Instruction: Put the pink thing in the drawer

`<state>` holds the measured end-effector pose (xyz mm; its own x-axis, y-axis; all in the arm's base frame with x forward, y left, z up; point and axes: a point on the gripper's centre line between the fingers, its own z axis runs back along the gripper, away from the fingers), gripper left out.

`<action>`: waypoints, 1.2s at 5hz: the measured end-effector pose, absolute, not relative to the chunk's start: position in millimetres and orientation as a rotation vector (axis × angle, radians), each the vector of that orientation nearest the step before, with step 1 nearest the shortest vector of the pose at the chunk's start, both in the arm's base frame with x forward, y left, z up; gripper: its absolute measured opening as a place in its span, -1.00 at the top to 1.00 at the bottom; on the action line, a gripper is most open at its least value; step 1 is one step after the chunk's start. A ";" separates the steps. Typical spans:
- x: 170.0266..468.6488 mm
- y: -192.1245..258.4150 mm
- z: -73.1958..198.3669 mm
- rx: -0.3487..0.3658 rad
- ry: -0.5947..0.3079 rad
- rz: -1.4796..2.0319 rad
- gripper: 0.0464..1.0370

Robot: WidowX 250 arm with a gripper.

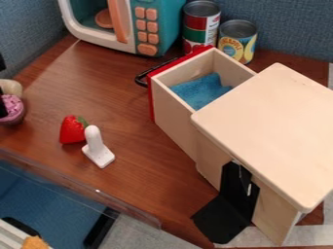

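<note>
At the left edge is a dark part of the gripper (2, 108), overlapping the pink thing (13, 106); whether it holds the thing cannot be told. The pink thing has a bumpy pink top and a darker rounded side, with a beige rounded piece just behind it, and is cut off by the view's edge. The drawer (172, 127) is pulled out of the wooden box toward the upper left. It has a red front, a black handle and a blue cloth inside.
Between the pink thing and the drawer are a red strawberry (72, 130) and a white upright piece (97, 148). Two cans (201, 24) and a toy microwave (140, 29) stand behind. The wooden box (273, 131) fills the right side; a clear rim (84, 188) runs along the front.
</note>
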<state>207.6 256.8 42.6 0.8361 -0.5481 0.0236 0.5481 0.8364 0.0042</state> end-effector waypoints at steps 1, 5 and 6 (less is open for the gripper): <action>208.4 257.4 42.9 0.001 -0.027 -0.570 -0.59; 258.9 203.8 110.8 -0.231 -0.156 -0.597 -0.59; 280.1 174.2 126.2 -0.278 -0.149 -0.607 -0.59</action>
<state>280.1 174.2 126.2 0.8124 -0.5405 0.2187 0.5803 0.7859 -0.2134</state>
